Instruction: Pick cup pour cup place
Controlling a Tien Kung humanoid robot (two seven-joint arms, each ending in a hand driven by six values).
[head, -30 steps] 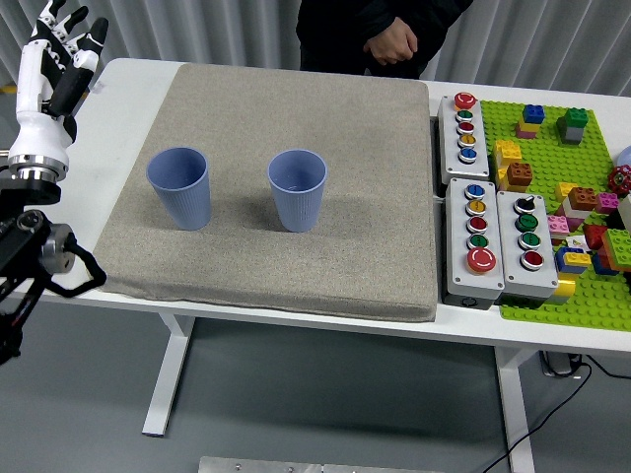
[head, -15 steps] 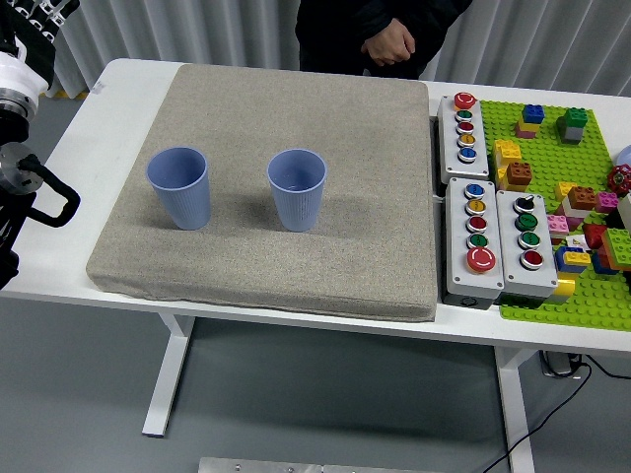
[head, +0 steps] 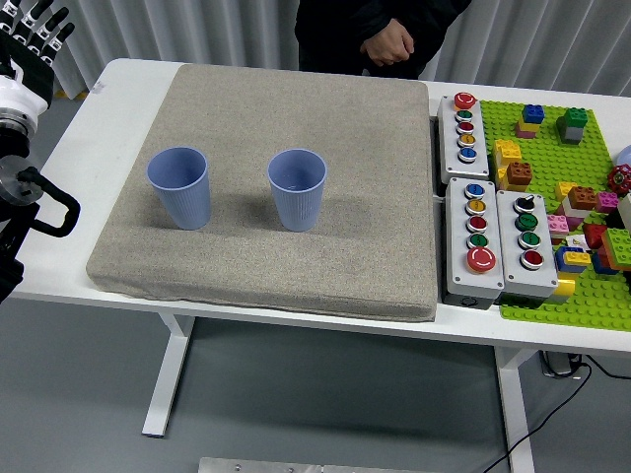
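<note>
Left hand (head: 28,44) cut off at corner.

The left arm (head: 18,212) comes in at the nine o'clock edge, its black joints stacked low along the frame's side; above them the white wrist rises toward eleven o'clock; the left hand (head: 28,44) sits in the top corner, partly cut off by the frame, its black-tipped fingers (head: 51,24) pointing up and spread, holding nothing; at twelve o'clock a person's hands (head: 391,43) are clasped together in front of a dark torso.
</note>
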